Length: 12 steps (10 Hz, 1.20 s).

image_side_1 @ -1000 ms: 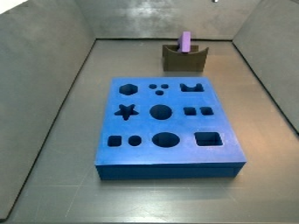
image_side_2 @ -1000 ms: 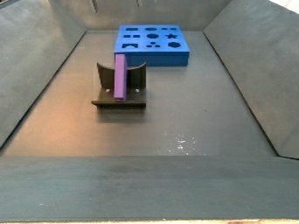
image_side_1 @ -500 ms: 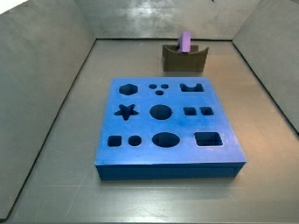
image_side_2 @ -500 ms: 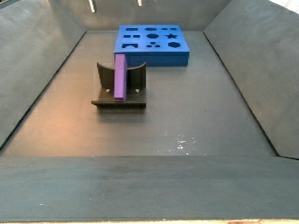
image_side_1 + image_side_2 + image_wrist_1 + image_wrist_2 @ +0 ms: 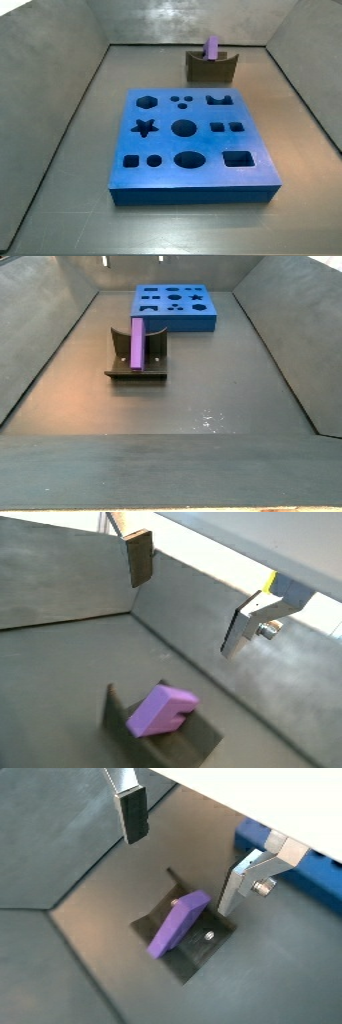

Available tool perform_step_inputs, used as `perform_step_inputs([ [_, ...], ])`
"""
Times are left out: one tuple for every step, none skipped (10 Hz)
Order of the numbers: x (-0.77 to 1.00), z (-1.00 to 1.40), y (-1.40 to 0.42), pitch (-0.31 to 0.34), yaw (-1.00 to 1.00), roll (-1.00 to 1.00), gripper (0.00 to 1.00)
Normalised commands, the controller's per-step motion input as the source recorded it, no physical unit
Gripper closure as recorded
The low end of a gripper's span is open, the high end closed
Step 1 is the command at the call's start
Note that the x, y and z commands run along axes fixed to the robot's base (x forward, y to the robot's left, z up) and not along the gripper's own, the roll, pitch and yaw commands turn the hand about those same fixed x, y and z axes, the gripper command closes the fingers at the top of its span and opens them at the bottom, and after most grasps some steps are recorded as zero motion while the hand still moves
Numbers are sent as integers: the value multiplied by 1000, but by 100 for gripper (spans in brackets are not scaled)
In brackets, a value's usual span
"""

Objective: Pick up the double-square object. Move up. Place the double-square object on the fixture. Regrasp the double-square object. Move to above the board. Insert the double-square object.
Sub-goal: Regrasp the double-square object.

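The light-purple double-square object [image 5: 211,47] stands on edge in the notch of the dark fixture [image 5: 211,69], seen also from the opposite side as object [image 5: 136,343] and fixture [image 5: 136,374]. In both wrist views my gripper [image 5: 191,600] [image 5: 185,860] hangs open well above the object [image 5: 163,710] [image 5: 178,925], apart from it, with nothing between its fingers [image 5: 132,820]. The blue board [image 5: 201,140] [image 5: 174,320] with dark cutouts lies flat on the floor, apart from the fixture; a corner of it [image 5: 315,870] shows in a wrist view.
Sloping grey walls [image 5: 60,110] [image 5: 287,316] enclose the floor on all sides. The fixture stands near a wall, and the board fills the middle of the floor in a side view.
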Motion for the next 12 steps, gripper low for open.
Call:
perform_step_inputs([
  [43,-12,-29,23,9,1000,0],
  [59,-9,-33,48,17,1000,0],
  [71,-10,-35,77,27,1000,0],
  [80,-12,-38,99,38,1000,0],
  [95,-18,-41,136,62,827,0],
  [98,-19,-43,146,80,637,0],
  [96,-19,-44,143,111,386,0],
  [88,-6,-29,123,140,231,0],
  [34,-1000,74,130,182,188,0],
  [34,-1000,74,114,184,175,0],
  [54,-1000,62,50,200,150,0],
  [63,-1000,59,23,198,134,0],
])
